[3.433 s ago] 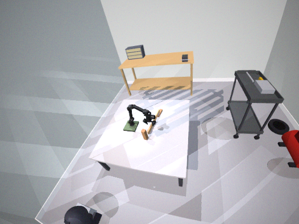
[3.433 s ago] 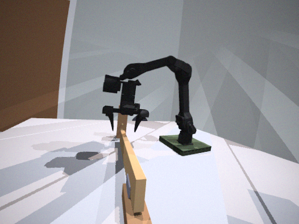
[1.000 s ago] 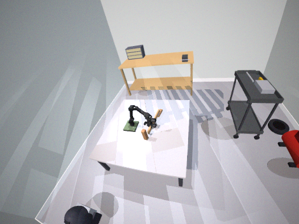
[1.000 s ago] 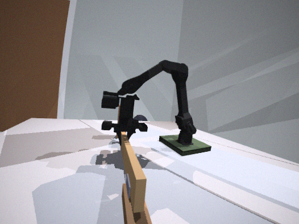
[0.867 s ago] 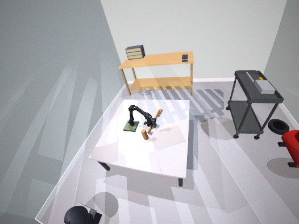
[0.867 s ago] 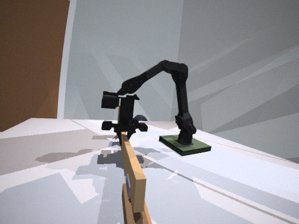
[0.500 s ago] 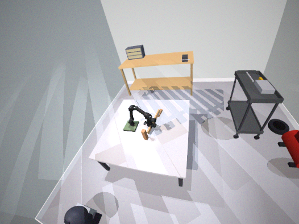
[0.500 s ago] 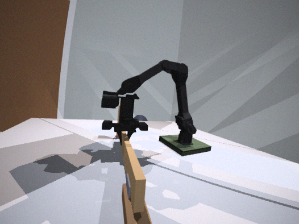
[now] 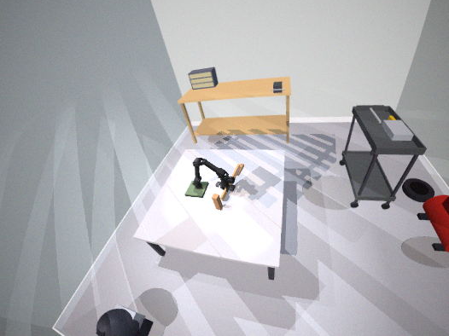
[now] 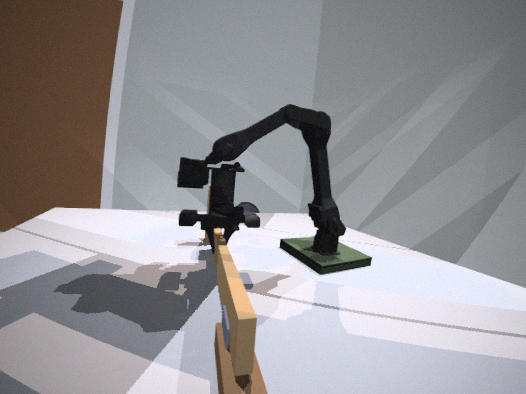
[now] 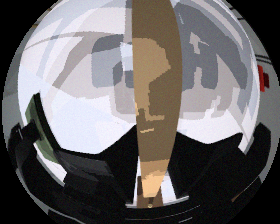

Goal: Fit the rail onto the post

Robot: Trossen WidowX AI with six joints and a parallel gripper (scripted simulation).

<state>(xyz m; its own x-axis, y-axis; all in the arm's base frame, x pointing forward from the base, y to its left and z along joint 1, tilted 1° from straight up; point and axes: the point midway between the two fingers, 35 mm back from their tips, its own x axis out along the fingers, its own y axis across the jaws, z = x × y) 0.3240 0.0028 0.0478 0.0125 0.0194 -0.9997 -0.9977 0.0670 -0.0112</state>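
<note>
Rail (image 9: 224, 194) (image 10: 235, 292) (image 11: 159, 90) lies between your gripper's (image 9: 226, 188) (image 10: 219, 244) (image 11: 158, 132) clenched jaws, near the post (image 9: 217, 202) (image 11: 142, 201). Grasping seems done; next, you should lift its near end level, then push toward the post.

Rail (image 9: 236, 170) (image 10: 237, 292) (image 11: 157, 90): pale wood, smooth, matt. Arm (image 9: 211, 166) (image 10: 320, 167): black, matt. Table (image 9: 252, 232) (image 10: 425, 317): smooth.
</note>
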